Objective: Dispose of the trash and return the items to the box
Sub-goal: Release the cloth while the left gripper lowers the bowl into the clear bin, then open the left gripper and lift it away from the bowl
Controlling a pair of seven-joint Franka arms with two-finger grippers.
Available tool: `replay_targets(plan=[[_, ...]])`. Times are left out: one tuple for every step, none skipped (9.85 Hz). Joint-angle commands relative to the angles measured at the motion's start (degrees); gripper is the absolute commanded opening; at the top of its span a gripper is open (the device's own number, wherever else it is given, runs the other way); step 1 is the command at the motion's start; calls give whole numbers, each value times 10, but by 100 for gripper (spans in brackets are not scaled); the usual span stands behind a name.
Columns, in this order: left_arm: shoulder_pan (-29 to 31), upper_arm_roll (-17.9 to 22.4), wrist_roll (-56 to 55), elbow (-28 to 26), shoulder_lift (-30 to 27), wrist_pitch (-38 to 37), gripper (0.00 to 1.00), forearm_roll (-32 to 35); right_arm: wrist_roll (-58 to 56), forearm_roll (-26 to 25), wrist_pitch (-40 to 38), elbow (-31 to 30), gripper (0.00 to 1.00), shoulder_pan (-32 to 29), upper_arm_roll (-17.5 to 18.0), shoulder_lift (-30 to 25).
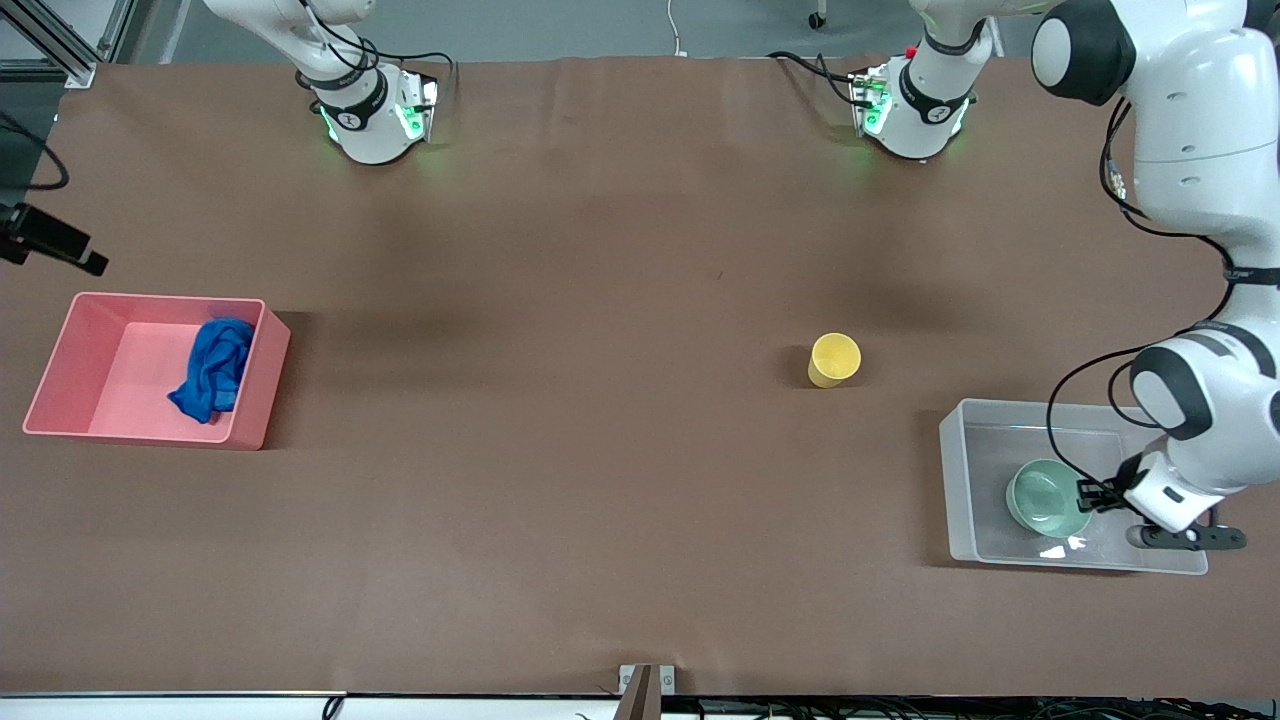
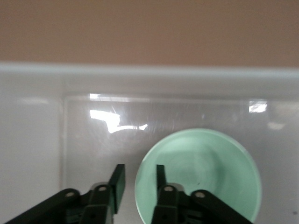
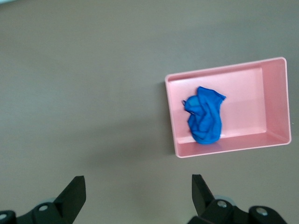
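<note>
The mint-green bowl [image 1: 1045, 497] sits upright in the clear box [image 1: 962, 480] at the left arm's end of the table. My left gripper [image 1: 1090, 492] is low in the box at the bowl's rim. In the left wrist view the gripper [image 2: 140, 179] is open, one finger inside the bowl [image 2: 205, 172] and one outside, with a gap to the rim. The yellow cup [image 1: 833, 360] stands upright on the table, farther from the front camera than the box. The blue rag [image 1: 213, 368] lies in the pink bin [image 1: 110, 350]. My right gripper [image 3: 138, 186] is wide open and empty, high over bare table.
The pink bin [image 3: 273, 102] with the rag [image 3: 205, 121] is at the right arm's end of the table. The box wall [image 2: 32, 140] rises close beside my left gripper. Brown table stretches between bin and cup. A camera mount sits at the table's front edge [image 1: 645, 685].
</note>
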Motion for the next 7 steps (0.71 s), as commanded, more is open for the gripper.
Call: replay_targets(plan=[[-9,1,5,-43,-93,-52,100,-5,-25,-4,-28,62,100,-16,-2,26],[-10,0,0,-65,-149,-91,100,5,-56,-5,-30,59,100,-16,-7,25],[-8,-16,-19,-82,-208,-145,100,32,-60,-5,-43,61,100,-17,-14,25],[-8,-33,-47,-93,-257,-210,100,63,-61,-5,-56,58,100,-16,-14,25],[-8,-55,-75,-100,-301,-275,100,88,-61,-5,-70,63,100,-16,-14,25],[-8,-80,-110,-125,-354,-306,100,105,-60,-6,-71,64,100,-16,-14,25],[-8,-104,-145,-168,-405,-309,100,106,-60,-13,-71,64,100,-14,-14,25]])
